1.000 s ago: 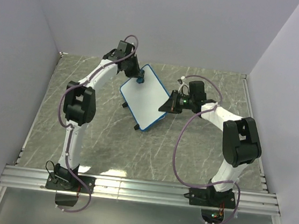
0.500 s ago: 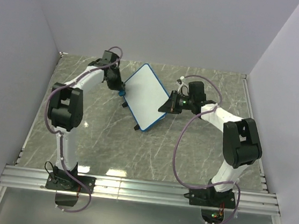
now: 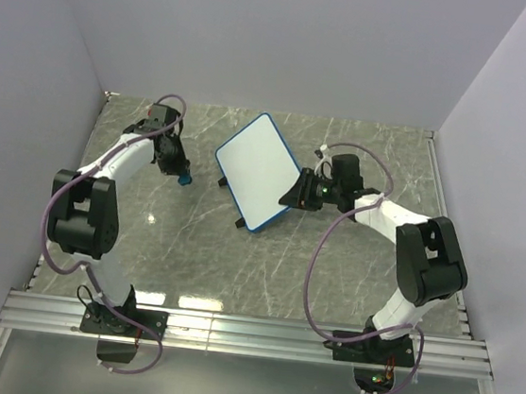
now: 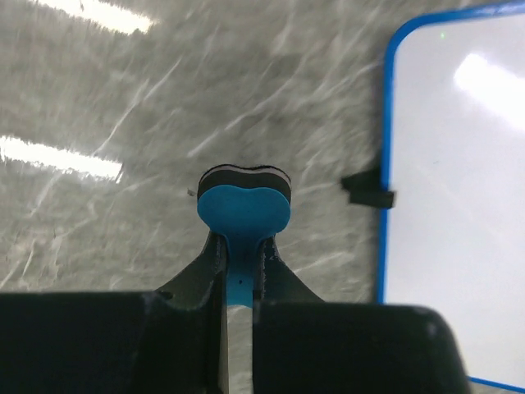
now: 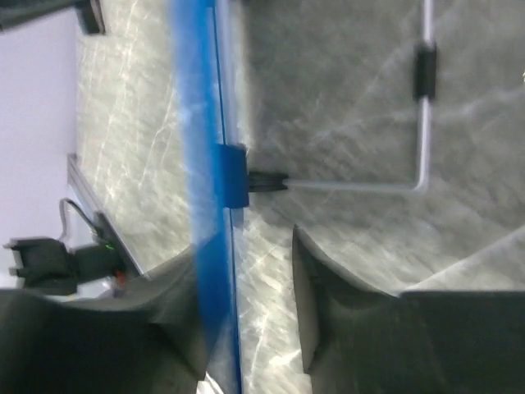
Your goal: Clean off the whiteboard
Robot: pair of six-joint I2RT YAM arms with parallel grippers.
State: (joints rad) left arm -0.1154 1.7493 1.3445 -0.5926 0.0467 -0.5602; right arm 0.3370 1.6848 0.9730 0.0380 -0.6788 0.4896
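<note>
Propped at a slant near the middle of the marble table [image 3: 191, 246], on 2 small black feet [image 4: 367, 189] and a thin wire stand [image 5: 422, 123] behind: the whiteboard [image 3: 255, 168], its white face blank in the overhead and left wrist views, no scribble to be seen. Probably light and stiff, judging by the thin blue frame [image 5: 203, 148] and flat panel. Likely to skid or tip on the smooth stone if pushed on 1 side without support. Glossy on the face, so poor for pinching there. Better taken by the frame edge, midway along a side, clear of the feet and of the stand's clip. Just there for the right gripper [image 3: 300, 190]: jaws apart with the frame edge between them, close against 1 finger [image 5: 176, 328] with a clear gap to the other, so straddling rather than clamping. Clamped tight on the small blue eraser [image 4: 244, 215] for the left gripper [image 4: 238, 254], off to the board's left and apart from it. Worth closing gently on the frame, not hard, given a thin rim that looks like plastic and a wire leg that might bend. Judged from the clean face, little or nothing left to wipe.
</note>
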